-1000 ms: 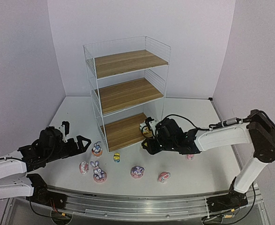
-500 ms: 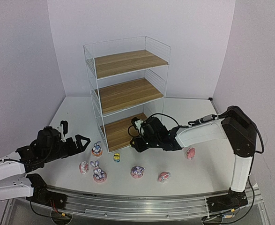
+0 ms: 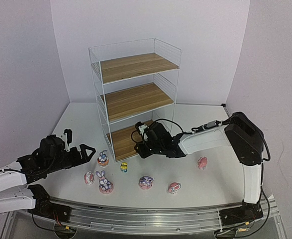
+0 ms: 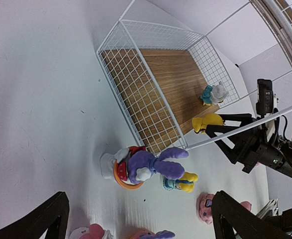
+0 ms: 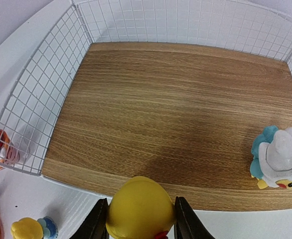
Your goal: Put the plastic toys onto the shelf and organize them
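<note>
two fingers [image 5: 98, 222] of my right gripper [image 5: 141, 224] pinch a yellow toy [image 5: 141, 206] at the front lip of the bottom board [image 5: 175, 109] of the shelf [image 3: 136, 67], so next i must ease it inward and release, my left gripper [image 4: 141, 219] hanging spread wide.

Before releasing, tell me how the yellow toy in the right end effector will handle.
The yellow toy looks smooth and rounded in the right end effector, so it may slip. It holds its shape when gripped: probably rigid plastic. Set on the shelf off its base, it could roll.
</note>
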Robot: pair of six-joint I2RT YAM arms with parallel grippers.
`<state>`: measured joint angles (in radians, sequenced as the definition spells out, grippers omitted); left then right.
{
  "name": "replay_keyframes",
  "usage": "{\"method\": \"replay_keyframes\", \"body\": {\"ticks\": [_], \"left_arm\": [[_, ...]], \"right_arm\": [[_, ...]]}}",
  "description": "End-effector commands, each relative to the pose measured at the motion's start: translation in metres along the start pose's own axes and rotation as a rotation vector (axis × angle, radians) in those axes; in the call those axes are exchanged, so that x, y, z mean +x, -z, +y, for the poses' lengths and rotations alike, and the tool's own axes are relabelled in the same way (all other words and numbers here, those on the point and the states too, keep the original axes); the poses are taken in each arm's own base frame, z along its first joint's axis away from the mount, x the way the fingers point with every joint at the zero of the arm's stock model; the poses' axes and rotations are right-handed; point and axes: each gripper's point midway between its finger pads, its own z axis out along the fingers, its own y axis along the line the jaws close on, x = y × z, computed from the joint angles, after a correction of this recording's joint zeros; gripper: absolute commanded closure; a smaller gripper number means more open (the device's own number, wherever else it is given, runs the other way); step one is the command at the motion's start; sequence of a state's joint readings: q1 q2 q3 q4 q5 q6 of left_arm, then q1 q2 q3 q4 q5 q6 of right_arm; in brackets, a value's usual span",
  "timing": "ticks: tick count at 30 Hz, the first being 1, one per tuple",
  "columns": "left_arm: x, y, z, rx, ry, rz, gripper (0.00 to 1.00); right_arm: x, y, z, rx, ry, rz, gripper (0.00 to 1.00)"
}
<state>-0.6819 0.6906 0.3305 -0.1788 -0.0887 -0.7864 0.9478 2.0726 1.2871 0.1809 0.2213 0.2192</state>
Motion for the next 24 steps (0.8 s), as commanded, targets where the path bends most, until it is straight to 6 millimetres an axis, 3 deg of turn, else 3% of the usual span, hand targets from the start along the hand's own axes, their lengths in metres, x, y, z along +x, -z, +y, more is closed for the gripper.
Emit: {"method": "replay_keyframes", "body": {"ticks": [1, 17, 24], "left_arm": [[0.002, 0.003, 0.003, -0.003, 0.008, -0.003, 0.00], [-0.003, 0.010, 0.007, -0.027, 0.009, -0.024, 0.00], [-0.003, 0.010, 0.008, -0.031, 0.010, -0.028, 0.00]], "right_arm": [[-0.023, -0.007, -0.009, 0.032, -0.005, -0.066, 0.92], [-0.031, -0.022, -0.025, 0.075, 0.017, -0.083, 0.88], [-0.031, -0.026, -0.021, 0.055, 0.020, -0.078, 0.85]]}}
